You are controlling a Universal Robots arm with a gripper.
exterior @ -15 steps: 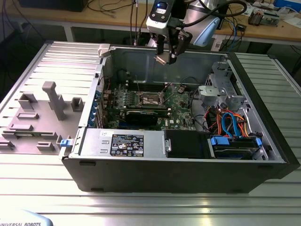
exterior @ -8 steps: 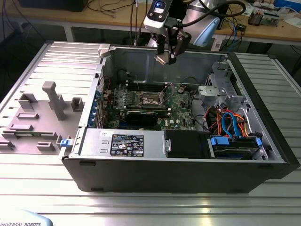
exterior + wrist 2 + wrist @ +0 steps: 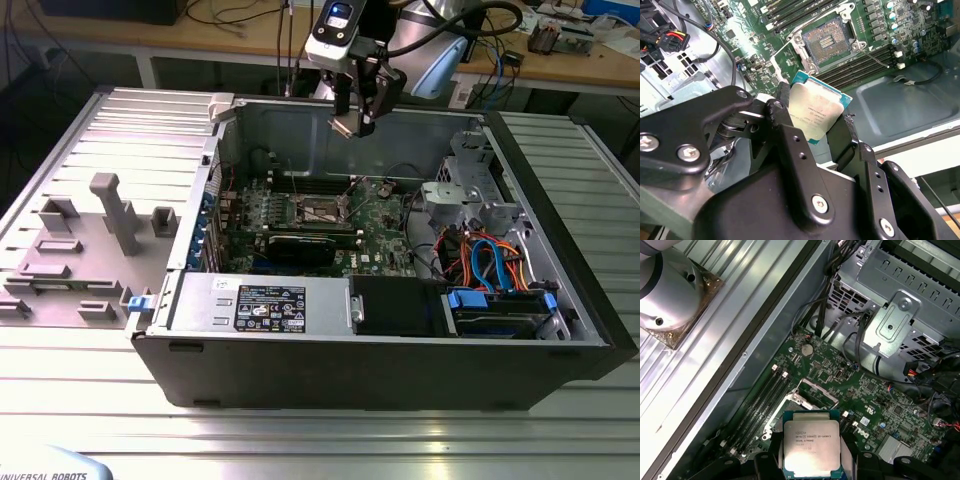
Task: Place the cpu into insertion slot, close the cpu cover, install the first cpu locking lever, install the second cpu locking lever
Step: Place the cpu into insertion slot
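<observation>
A: Exterior view?
B: Stands off, above the computer case (image 3: 380, 360), looking down into it.
A: Wrist views?
B: Both close over the insertion slot (image 3: 827, 42) (image 3: 809, 397), seemingly from opposite sides, sharing it.

Setting: robotics or electronics lab. Evidence: slotted aluminium table (image 3: 300, 440), open computer case (image 3: 350, 370) laid on it, wooden workbench (image 3: 250, 40) behind, strewn with cables (image 3: 225, 15) and small electronics (image 3: 560, 30).
</observation>
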